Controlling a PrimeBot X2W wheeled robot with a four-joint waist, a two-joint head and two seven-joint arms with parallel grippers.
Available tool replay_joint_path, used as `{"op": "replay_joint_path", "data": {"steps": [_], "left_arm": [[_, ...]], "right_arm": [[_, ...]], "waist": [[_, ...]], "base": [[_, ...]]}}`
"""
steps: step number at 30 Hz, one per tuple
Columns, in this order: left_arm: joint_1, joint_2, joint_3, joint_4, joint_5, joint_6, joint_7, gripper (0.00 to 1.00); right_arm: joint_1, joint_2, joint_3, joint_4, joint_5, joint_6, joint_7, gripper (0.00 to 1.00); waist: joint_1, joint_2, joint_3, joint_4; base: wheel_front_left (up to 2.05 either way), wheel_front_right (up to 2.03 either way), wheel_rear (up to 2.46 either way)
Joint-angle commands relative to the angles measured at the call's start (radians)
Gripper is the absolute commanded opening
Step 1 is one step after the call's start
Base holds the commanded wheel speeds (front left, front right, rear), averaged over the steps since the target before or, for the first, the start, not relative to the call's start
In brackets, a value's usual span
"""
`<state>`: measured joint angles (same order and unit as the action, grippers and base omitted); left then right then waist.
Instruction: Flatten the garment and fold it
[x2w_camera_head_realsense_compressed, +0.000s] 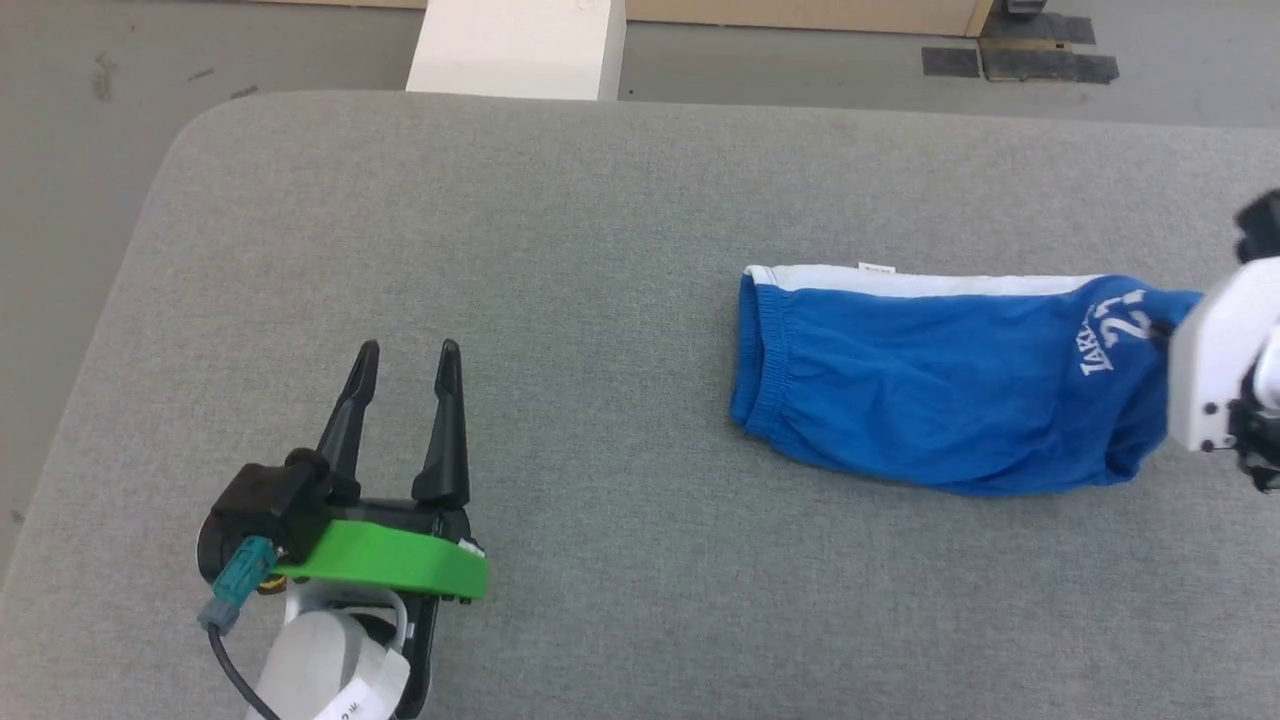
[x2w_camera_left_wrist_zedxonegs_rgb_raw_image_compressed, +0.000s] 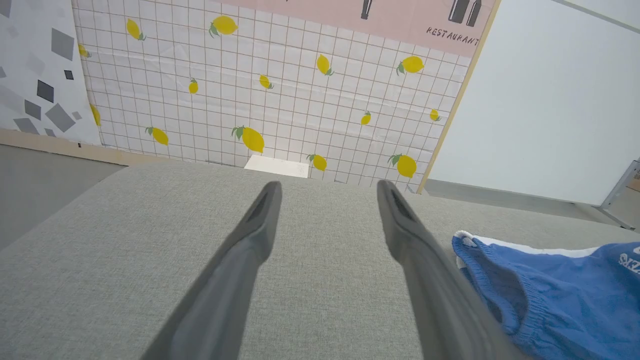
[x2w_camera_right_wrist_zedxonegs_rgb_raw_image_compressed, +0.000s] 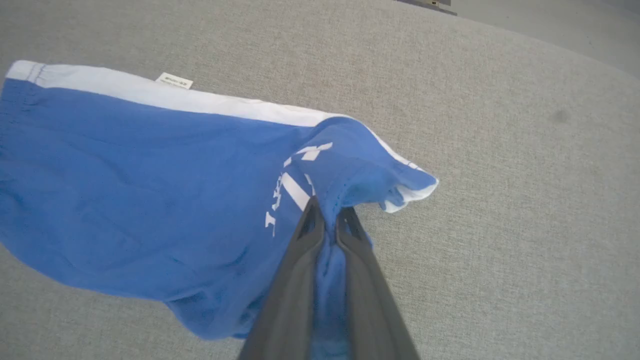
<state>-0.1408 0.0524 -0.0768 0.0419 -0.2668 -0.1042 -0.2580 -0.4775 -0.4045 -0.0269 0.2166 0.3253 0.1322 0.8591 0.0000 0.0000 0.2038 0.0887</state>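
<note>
Pinching the blue garment (x2w_camera_head_realsense_compressed: 940, 390) at its right end, the right pincer (x2w_camera_right_wrist_zedxonegs_rgb_raw_image_compressed: 330, 207) holds fabric; the left pincer (x2w_camera_head_realsense_compressed: 408, 345) gapes wide over the near-left surface (x2w_camera_head_realsense_compressed: 150, 450).

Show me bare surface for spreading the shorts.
Bare: the grey padded surface through its wide middle, between the open left gripper and the blue shorts, and the far strip toward the white block. Crowded: the right end, where the right gripper pinches the shorts.
</note>
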Motion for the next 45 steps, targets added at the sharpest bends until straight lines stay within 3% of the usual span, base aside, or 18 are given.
{"op": "replay_joint_path", "data": {"steps": [1,10,23,37,38,39,45], "left_arm": [[0.016,-0.002,0.001,0.002,0.006,-0.004,-0.004,1.0],[0.01,-0.002,-0.005,-0.003,-0.008,-0.002,-0.004,1.0],[-0.011,-0.002,-0.013,-0.007,-0.034,0.005,-0.004,1.0],[-0.029,-0.002,-0.026,-0.009,-0.05,0.011,-0.004,1.0],[-0.028,-0.002,-0.025,-0.009,-0.051,0.012,-0.004,1.0],[-0.027,-0.002,-0.025,-0.008,-0.051,0.012,-0.004,1.0],[0.003,-0.002,-0.011,0.008,-0.033,0.01,-0.004,1.0]], "right_arm": [[0.003,-0.002,0.021,-0.023,0.007,-0.002,0.009,0.0],[-0.057,0.03,0.194,-0.06,0.03,-0.002,0.042,0.0],[-0.234,0.087,0.526,0.103,0.09,-0.002,0.013,0.0],[-0.338,0.119,0.676,0.252,0.142,-0.002,-0.044,0.0],[-0.341,0.123,0.677,0.257,0.147,-0.002,-0.052,0.2],[-0.344,0.126,0.682,0.262,0.151,-0.002,-0.062,1.0],[-0.366,0.148,0.739,0.239,0.224,-0.002,-0.128,1.0]], "waist": [[0.0,0.0,-0.007,0.004],[0.0,0.0,0.006,0.019],[0.0,0.0,0.049,0.063],[0.0,0.0,0.073,0.079],[0.0,0.0,0.072,0.078],[0.0,0.0,0.07,0.078],[0.0,0.0,0.002,0.049]], "base": [[0.0,0.0,0.0],[0.0,0.0,0.0],[0.0,0.0,0.0],[0.0,0.0,0.0],[0.0,0.0,0.0],[0.0,0.0,0.0],[0.0,0.0,0.0]]}}
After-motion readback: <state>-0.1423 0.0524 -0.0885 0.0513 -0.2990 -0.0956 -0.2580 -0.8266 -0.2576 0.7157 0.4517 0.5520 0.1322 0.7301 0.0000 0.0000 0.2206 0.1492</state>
